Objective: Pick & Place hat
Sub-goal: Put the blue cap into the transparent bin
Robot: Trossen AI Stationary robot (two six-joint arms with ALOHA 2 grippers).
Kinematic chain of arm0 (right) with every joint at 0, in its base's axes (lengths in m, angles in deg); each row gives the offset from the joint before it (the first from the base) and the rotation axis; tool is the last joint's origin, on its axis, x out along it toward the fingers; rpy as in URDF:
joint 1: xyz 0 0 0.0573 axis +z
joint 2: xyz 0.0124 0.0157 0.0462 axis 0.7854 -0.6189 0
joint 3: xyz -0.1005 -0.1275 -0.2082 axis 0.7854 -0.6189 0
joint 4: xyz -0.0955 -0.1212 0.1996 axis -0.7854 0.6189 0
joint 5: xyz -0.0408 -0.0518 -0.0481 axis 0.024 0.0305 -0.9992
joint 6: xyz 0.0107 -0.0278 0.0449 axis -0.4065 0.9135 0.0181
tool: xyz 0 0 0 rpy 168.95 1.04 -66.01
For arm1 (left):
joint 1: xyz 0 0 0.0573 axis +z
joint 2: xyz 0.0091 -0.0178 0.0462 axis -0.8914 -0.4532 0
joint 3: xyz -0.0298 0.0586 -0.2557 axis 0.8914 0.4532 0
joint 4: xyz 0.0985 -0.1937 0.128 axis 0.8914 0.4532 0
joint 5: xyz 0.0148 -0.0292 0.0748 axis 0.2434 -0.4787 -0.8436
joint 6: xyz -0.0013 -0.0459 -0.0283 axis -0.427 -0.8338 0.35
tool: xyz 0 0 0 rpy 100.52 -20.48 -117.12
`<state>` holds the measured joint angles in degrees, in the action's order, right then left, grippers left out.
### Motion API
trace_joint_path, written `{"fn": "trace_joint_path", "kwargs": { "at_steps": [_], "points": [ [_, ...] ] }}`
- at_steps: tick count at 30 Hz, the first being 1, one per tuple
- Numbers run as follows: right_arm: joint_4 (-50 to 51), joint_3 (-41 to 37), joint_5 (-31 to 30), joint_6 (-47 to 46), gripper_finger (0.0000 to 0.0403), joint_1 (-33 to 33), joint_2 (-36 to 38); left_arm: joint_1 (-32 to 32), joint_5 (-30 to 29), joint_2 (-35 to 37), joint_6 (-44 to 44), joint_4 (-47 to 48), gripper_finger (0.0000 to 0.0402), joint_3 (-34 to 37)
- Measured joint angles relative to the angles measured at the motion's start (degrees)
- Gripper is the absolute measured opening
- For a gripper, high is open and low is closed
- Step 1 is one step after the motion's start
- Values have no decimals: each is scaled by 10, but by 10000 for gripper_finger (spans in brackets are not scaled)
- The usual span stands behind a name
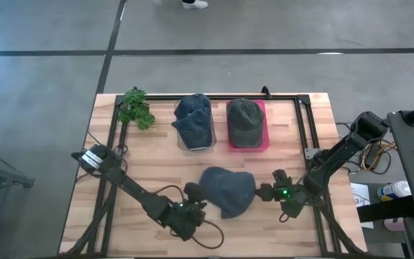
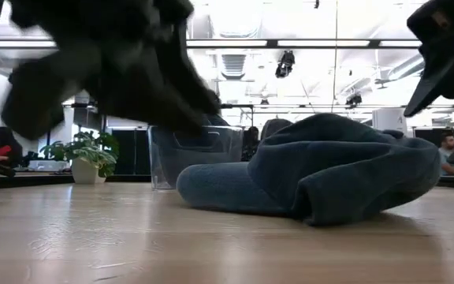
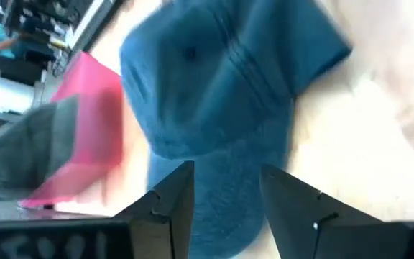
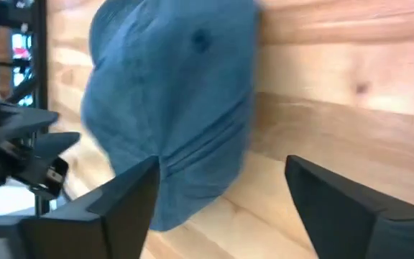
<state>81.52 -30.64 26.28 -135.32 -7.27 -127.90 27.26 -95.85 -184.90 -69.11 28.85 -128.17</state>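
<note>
1. Centrally: blue hat (image 1: pixel 227 190) lies on the wooden surface (image 1: pixel 157 165).
2. Left pincer (image 1: pixel 195 193), arm stretched low, fingers spread, at the hat's edge.
3. Right pincer (image 1: pixel 264 191), arm bent, fingers spread, beside the hat's opposite edge.

The setting is an open-plan office or robotics lab. The low view shows long ceiling light strips (image 2: pixel 211 43), exposed ducting, distant desks and a seated person (image 2: pixel 448 150) beyond the wooden bench (image 2: pixel 132 237). The high view shows the bench (image 1: pixel 157 165) standing on a grey concrete floor (image 1: pixel 49 29), with cabling and equipment (image 1: pixel 408 180) beside its right edge.
</note>
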Motion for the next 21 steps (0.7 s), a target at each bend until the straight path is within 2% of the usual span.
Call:
{"fn": "trace_joint_path", "kwargs": {
  "at_steps": [5,8,12,17,21],
  "points": [
    [-46,1,0,47,340,0,-2,-4,6,44,-10,20,153,-3],
    [-57,1,0,70,351,0,-1,4,-8,67,-80,70,153,-3],
    [-57,1,0,91,353,-3,-16,40,13,73,-146,126,153,10],
    [-128,1,0,103,345,-16,-58,102,40,66,-150,119,153,59],
    [-204,1,-1,115,341,-33,-103,143,103,66,-149,85,153,94]
  ]
}}
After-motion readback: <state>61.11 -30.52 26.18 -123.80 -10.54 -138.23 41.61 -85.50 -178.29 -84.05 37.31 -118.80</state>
